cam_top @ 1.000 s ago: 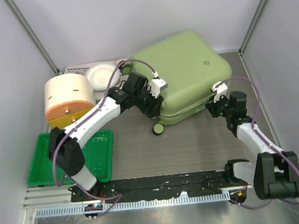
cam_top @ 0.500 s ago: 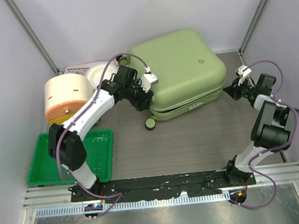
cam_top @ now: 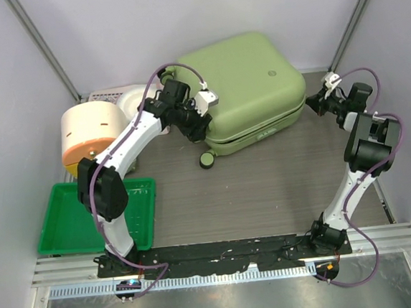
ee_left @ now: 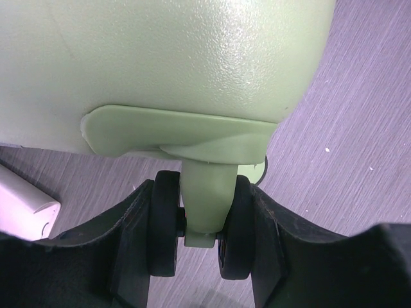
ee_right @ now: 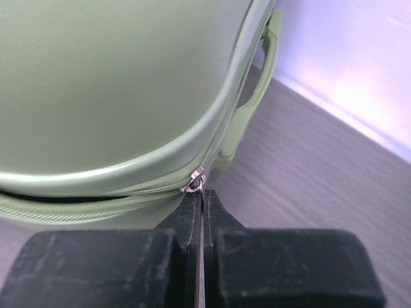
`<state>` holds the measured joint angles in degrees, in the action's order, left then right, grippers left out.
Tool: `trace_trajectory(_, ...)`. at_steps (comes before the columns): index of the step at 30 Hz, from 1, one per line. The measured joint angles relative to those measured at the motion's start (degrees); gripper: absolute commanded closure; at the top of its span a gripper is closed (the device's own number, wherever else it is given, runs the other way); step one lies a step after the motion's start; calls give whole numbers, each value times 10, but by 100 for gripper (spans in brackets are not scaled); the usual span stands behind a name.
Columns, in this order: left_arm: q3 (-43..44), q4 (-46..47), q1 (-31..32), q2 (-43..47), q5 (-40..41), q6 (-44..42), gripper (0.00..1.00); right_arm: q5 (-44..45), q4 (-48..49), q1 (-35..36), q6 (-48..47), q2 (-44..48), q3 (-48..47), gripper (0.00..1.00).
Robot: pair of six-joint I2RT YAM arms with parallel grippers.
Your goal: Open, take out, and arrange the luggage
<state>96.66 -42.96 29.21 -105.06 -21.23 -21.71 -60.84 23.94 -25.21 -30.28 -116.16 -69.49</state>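
The pale green luggage (cam_top: 246, 85) lies flat at the back of the table. My left gripper (cam_top: 199, 122) is at its near left corner. In the left wrist view my left gripper (ee_left: 199, 231) is shut on a pale green part of the luggage, with the luggage shell (ee_left: 160, 58) above it. My right gripper (cam_top: 315, 103) is at the luggage's right edge. In the right wrist view my right gripper (ee_right: 201, 196) is shut on the metal zipper pull (ee_right: 194, 179) at the seam of the luggage (ee_right: 109, 83). The zip to the left of the pull is parted.
A cream-and-orange round container (cam_top: 96, 135) stands at the left, a white plate (cam_top: 140, 102) behind it. A bright green tray (cam_top: 99, 214) lies at the near left. A luggage wheel (cam_top: 206, 160) sticks out in front. A side handle (ee_right: 257, 96) faces the right wall.
My right gripper has drawn the zipper pull from the luggage's front edge round to its far right side. My left gripper and the luggage have shifted back and left.
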Motion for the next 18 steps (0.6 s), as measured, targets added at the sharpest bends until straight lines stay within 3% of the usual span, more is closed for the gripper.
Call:
trace_trajectory(7,35,-41,-3,-21,-5,-10,100,-12,31,23,4,-97,-125,99)
trace_trajectory(16,55,-56,-9,-35,-5,-23,100,-28,203,64,104,-228,-248,99)
trace_trajectory(17,55,-57,-10,-35,-5,-24,100,-24,222,71,117,-238,-257,92)
trace_trajectory(18,55,-57,-12,-35,-7,-26,95,-13,236,77,133,-247,-265,67)
